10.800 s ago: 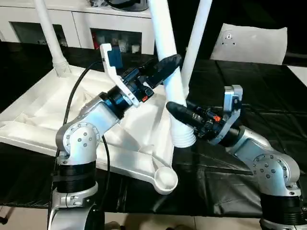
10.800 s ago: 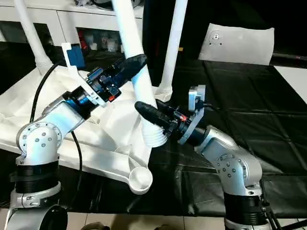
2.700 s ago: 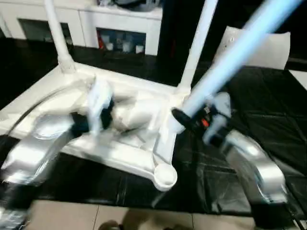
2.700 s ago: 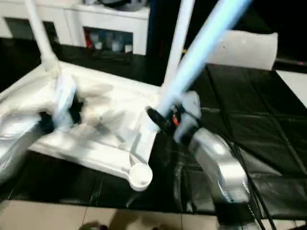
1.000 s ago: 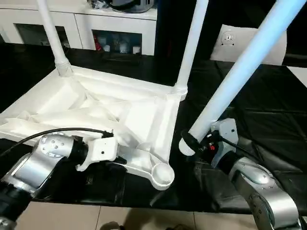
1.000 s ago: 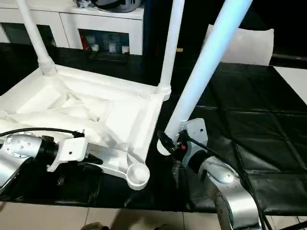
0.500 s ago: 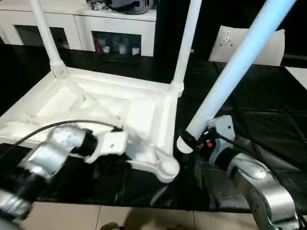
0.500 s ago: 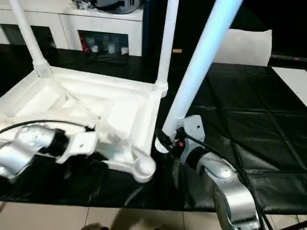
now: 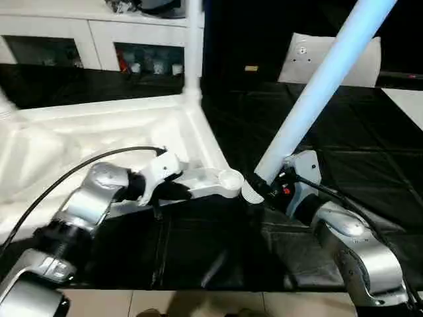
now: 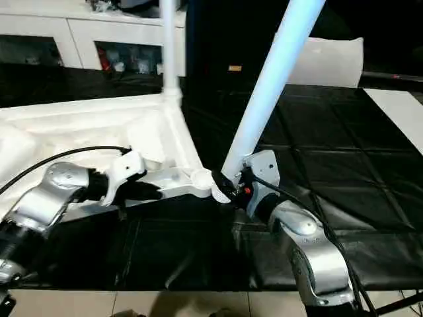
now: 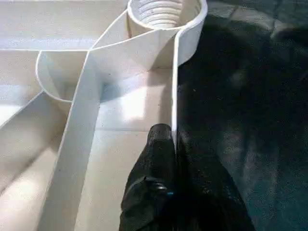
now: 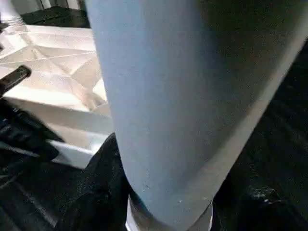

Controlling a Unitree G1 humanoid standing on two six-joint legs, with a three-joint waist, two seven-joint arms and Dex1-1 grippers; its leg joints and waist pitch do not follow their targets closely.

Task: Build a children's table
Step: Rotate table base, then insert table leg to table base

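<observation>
The white tabletop [image 9: 79, 142] lies underside up on the left. Its near corner socket [image 9: 230, 177] is empty and points toward the right. My left gripper [image 9: 180, 191] is shut on the thin rim [image 11: 174, 91] just behind that socket [image 11: 163, 13], one black finger [image 11: 159, 144] on either side of the wall. One white leg [image 9: 193, 39] stands upright in the far corner socket. My right gripper [image 9: 259, 187] is shut on the lower end of a loose leg [image 9: 310, 99], which slants up to the right. The leg's ribbed end sits right beside the empty socket.
White glass-door cabinets [image 9: 99, 39] line the back. A flat white sheet [image 9: 334, 56] leans at the back right. Black quilted matting [image 9: 370, 152] covers the table to its front edge. My left arm's cable [image 9: 79, 170] arcs over the tabletop.
The left gripper has shut on the rim and swung the tabletop round, so the empty corner socket has moved up to the held leg's end. The right gripper has moved down and tilted its leg to the right.
</observation>
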